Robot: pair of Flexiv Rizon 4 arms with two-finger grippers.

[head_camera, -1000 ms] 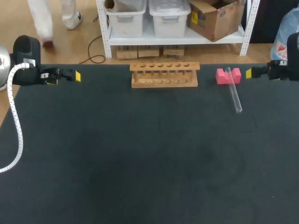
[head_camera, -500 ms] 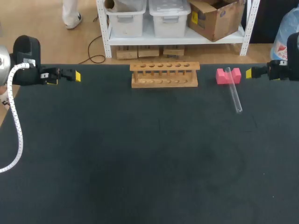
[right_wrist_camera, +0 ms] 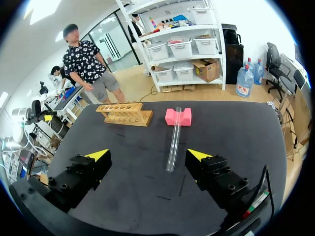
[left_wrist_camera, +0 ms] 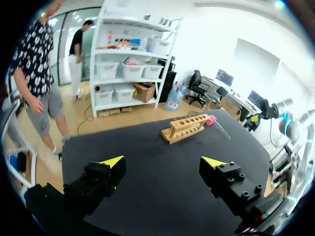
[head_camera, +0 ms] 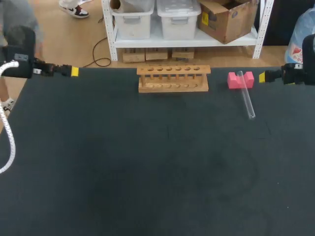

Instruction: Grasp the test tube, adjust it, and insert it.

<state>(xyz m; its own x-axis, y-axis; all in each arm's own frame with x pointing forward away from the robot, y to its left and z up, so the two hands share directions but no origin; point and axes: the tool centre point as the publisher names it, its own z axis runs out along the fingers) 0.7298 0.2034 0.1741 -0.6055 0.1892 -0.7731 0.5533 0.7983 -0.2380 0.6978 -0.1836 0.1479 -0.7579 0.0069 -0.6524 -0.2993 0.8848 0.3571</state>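
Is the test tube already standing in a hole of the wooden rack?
No, the test tube lies with one end on the pink block, apart from the wooden rack.

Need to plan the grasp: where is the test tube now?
In the head view the test tube lies far right on the table, its far end resting on the pink block, right of the wooden rack and near the right gripper.

Worktop [head_camera: 147, 167] is reading plain black; rack [head_camera: 173, 78] is showing tan wood, block [head_camera: 234, 80] pink, test tube [head_camera: 247, 100] clear. My left hand [left_wrist_camera: 162, 162] and right hand [right_wrist_camera: 147, 155] are showing black, yellow-tipped.
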